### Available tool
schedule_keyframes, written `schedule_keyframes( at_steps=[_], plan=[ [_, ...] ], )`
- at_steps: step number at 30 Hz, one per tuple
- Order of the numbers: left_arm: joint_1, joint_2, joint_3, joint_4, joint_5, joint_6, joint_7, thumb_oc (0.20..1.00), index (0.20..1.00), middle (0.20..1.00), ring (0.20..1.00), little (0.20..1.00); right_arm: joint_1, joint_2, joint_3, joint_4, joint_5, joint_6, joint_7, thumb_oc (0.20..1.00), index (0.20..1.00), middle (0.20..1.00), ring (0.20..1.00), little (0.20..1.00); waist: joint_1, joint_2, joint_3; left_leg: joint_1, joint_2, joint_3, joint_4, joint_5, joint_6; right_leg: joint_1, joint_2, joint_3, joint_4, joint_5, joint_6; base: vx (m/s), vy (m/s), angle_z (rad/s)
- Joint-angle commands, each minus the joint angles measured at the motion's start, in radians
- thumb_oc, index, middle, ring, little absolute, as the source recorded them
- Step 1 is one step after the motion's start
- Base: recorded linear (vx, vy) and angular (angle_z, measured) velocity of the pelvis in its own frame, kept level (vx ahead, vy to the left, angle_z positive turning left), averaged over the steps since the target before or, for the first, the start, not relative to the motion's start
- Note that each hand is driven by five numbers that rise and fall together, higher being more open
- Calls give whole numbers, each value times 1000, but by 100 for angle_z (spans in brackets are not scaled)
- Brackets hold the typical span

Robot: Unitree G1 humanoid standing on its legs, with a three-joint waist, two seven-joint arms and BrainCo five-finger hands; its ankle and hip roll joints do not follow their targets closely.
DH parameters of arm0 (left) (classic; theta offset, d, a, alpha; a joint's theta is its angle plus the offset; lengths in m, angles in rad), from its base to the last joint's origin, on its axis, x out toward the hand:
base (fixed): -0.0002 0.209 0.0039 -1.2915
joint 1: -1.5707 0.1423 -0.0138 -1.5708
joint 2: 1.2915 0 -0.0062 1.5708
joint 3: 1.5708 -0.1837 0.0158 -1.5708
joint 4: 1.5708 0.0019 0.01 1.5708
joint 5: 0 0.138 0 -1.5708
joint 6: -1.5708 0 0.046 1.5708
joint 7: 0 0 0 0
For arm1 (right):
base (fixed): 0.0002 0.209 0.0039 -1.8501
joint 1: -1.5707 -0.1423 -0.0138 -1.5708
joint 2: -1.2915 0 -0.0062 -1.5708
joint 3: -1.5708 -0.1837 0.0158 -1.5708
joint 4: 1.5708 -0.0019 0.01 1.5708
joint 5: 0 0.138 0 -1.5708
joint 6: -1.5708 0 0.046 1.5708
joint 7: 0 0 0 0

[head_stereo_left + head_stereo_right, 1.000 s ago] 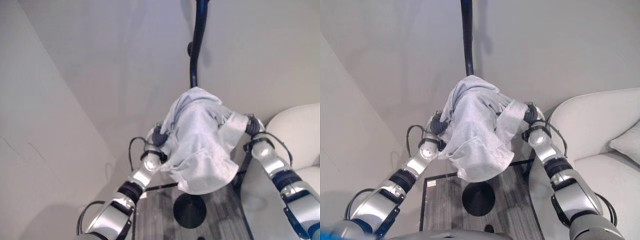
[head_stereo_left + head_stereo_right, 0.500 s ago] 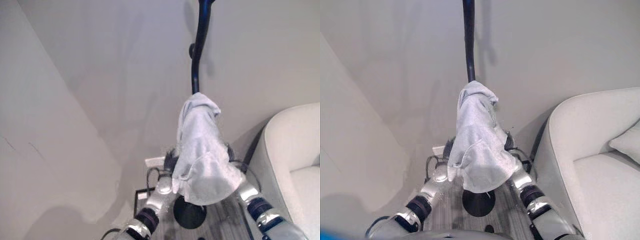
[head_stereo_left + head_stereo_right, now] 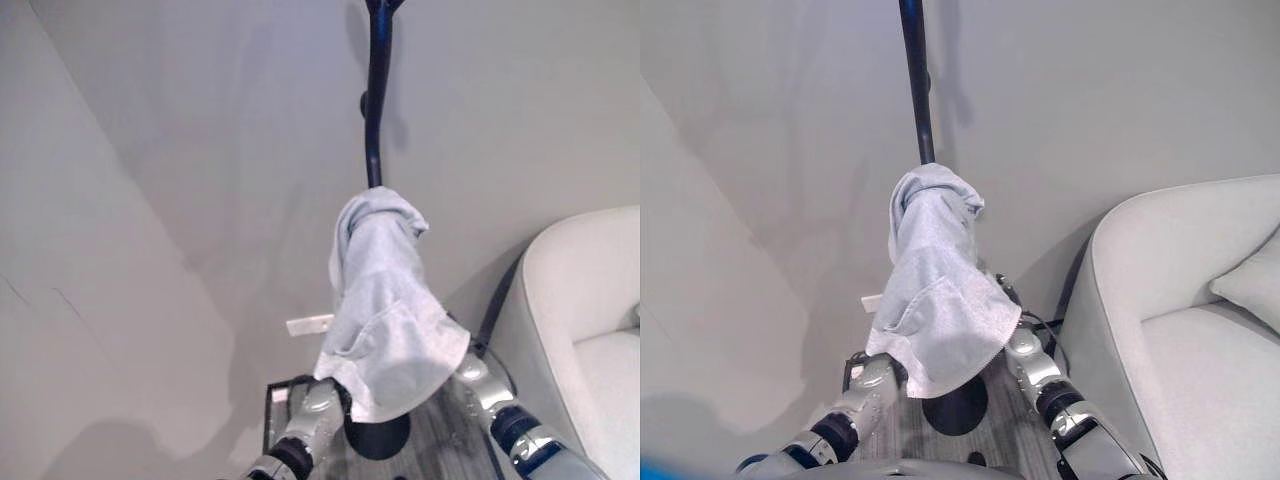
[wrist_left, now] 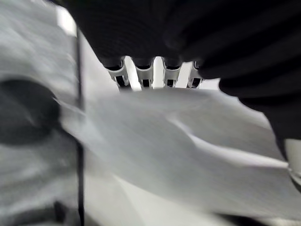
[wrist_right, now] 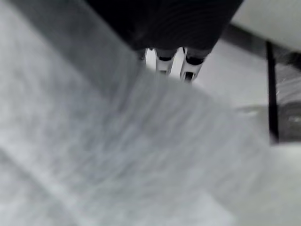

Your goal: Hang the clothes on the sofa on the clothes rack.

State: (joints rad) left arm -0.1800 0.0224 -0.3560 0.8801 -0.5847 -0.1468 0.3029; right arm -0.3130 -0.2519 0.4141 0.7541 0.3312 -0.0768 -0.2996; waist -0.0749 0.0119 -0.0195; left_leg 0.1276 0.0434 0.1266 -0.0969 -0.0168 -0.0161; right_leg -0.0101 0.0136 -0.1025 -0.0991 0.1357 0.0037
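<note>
Here the pale grey garment (image 3: 385,300) hangs draped over the black clothes rack pole (image 3: 375,95), beside the white sofa (image 3: 1180,320). In the wrist views, cloth hides the fingers of the left hand (image 4: 155,75) and right hand (image 5: 171,59); grip cannot be told.

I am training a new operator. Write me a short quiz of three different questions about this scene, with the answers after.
1. True or false: the grey garment lies flat on the sofa.
2. What dark object does the garment hang on?
A. the clothes rack pole
B. a chair back
C. a door handle
3. Fill in: the rack's round black base stands on the ____.

Key
1. False. It is draped over the rack, beside the sofa.
2. A.
3. Floor. The left hand and right hand are at the sides of the garment's lower part, fingers hidden by the cloth; whether they grip it cannot be told.
</note>
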Motion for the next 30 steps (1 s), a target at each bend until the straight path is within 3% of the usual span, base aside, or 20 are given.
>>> schedule_keyframes(
  at_steps=[1,7,12,14,15,18,22,23,24,30],
  plan=[
    [8,55,71,30,-6,-37,19,1000,1000,1000,1000,1000,28,-6,-58,2,-6,-29,-27,1000,1000,1000,1000,1000,23,-70,-12,10,9,55,10,-17,-41,81,-65,41,12,-113,78,0,0,0],
    [112,107,182,45,52,-14,-5,1000,1000,1000,1000,1000,225,-54,-139,-233,41,-35,18,1000,1000,1000,1000,1000,19,-71,-8,12,5,61,10,-20,-41,82,-68,40,12,-113,82,0,0,0],
    [151,110,252,87,38,-10,-13,1000,1000,1000,1000,1000,338,-31,-190,-286,84,-43,27,1000,1000,1000,1000,1000,11,-70,-4,8,3,62,10,-20,-40,77,-70,40,12,-112,84,2,8,-2],
    [169,94,302,143,5,-11,-3,1000,1000,1000,1000,1000,421,33,-246,-317,239,-87,32,1000,1000,1000,1000,1000,0,-67,0,6,0,64,10,-23,-42,75,-71,38,12,-112,86,0,0,0],
    [169,94,302,143,5,-11,-3,1000,1000,1000,1000,1000,421,33,-246,-317,240,-87,32,1000,1000,1000,1000,1000,0,-67,0,6,0,64,10,-23,-42,75,-71,37,12,-112,86,0,0,0],
    [177,79,324,202,-35,-19,-14,1000,1000,1000,1000,1000,455,100,-284,-259,483,-136,104,1000,1000,1000,1000,1000,-10,-65,3,5,-2,68,10,-25,-42,74,-72,39,12,-111,87,6,18,-6],
    [176,71,324,261,-85,-25,-75,1000,1000,1000,1000,1000,440,177,-349,42,840,-86,255,1000,1000,1000,1000,1000,-18,-64,4,7,-4,68,10,-29,-46,77,-71,43,13,-113,85,2,5,-1],
    [174,72,324,263,-85,-25,-77,1000,1000,1000,1000,1000,435,176,-352,49,843,-86,260,1000,1000,1000,1000,1000,-18,-64,6,8,-4,68,10,-30,-46,77,-71,43,13,-113,85,0,0,0],
    [156,72,309,302,-100,-21,-106,1000,1000,1000,1000,1000,390,191,-412,245,941,-51,252,1000,1000,1000,1000,1000,-17,-61,4,10,-4,66,10,-32,-47,81,-71,43,14,-115,86,31,16,-1],
    [104,65,246,411,-1,16,-154,1000,1000,1000,1000,1000,224,122,-635,768,925,32,158,1000,1000,1000,1000,1000,-3,-44,-12,16,-7,48,10,-43,-45,95,-71,35,12,-128,84,50,16,2]
  ],
)
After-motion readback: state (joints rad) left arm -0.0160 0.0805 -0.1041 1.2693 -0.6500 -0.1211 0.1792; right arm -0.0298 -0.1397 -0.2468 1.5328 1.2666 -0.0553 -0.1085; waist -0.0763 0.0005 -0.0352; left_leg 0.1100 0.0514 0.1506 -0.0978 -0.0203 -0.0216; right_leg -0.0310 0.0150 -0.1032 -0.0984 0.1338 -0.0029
